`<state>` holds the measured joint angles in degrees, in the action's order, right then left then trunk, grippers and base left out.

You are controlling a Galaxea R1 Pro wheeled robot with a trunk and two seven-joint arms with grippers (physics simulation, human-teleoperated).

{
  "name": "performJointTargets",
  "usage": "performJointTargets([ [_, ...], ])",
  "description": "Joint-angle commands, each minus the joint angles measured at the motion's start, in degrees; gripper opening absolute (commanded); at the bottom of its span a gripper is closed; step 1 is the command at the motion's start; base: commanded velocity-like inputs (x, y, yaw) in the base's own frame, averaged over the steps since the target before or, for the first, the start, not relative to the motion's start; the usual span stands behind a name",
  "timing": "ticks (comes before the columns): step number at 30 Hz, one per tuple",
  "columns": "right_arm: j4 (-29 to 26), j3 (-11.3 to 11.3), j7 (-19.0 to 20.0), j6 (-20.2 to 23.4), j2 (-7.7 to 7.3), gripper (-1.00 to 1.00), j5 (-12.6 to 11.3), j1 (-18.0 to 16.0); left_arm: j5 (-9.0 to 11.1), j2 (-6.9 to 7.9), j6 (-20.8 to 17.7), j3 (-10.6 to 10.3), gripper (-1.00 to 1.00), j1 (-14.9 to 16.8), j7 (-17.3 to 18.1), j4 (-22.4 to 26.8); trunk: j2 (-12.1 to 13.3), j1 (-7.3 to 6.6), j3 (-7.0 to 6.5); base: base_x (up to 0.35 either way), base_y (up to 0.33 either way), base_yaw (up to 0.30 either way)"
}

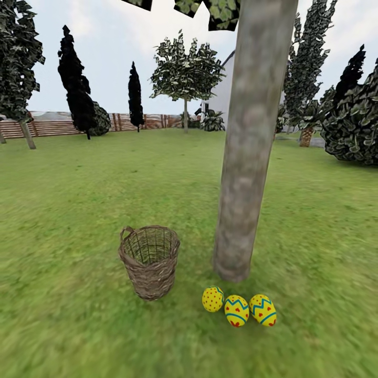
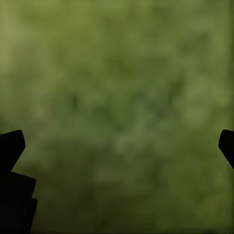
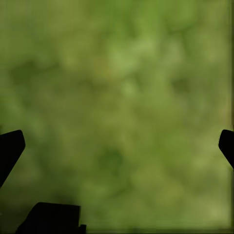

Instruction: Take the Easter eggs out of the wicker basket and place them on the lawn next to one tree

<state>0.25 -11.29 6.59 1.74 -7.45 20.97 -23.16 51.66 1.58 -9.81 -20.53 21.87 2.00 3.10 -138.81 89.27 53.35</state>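
Observation:
Three yellow Easter eggs lie in a row on the lawn (image 1: 79, 210) at the foot of the tree (image 1: 247, 157): a red-dotted one (image 1: 212, 298), a middle one with blue zigzags (image 1: 236, 310), and a third (image 1: 262, 310). The wicker basket (image 1: 150, 260) stands upright just left of the trunk, and its inside looks empty. In the left wrist view my left gripper (image 2: 122, 146) hangs open over blurred grass, its dark fingertips (image 2: 12, 146) far apart. My right gripper (image 3: 122, 146) is likewise open over grass, with nothing between its fingers (image 3: 10, 146).
A rounded dark bush (image 1: 352, 121) sits at the right. Slim dark columnar trees (image 1: 76, 89) and a leafy small tree (image 1: 185, 79) stand far back by the brown slatted fence (image 1: 52, 126). A white house (image 1: 223, 89) shows behind the trunk.

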Motion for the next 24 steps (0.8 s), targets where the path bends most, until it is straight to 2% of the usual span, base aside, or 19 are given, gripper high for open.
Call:
performJointTargets([
  [1,0.02,-0.49,0.18,0.17,-0.02,1.00,0.47,-0.04,0.54,0.05,-0.21,-0.48,1.00,0.02,0.11,0.03,0.39,-0.24,-0.04,0.000,0.000,0.000],
  [24,0.09,-0.49,0.10,0.19,0.07,1.00,0.39,-0.04,0.54,0.00,-0.21,-0.48,1.00,0.02,-0.07,-0.54,9.62,-5.29,-2.02,0.000,0.000,0.000],
])
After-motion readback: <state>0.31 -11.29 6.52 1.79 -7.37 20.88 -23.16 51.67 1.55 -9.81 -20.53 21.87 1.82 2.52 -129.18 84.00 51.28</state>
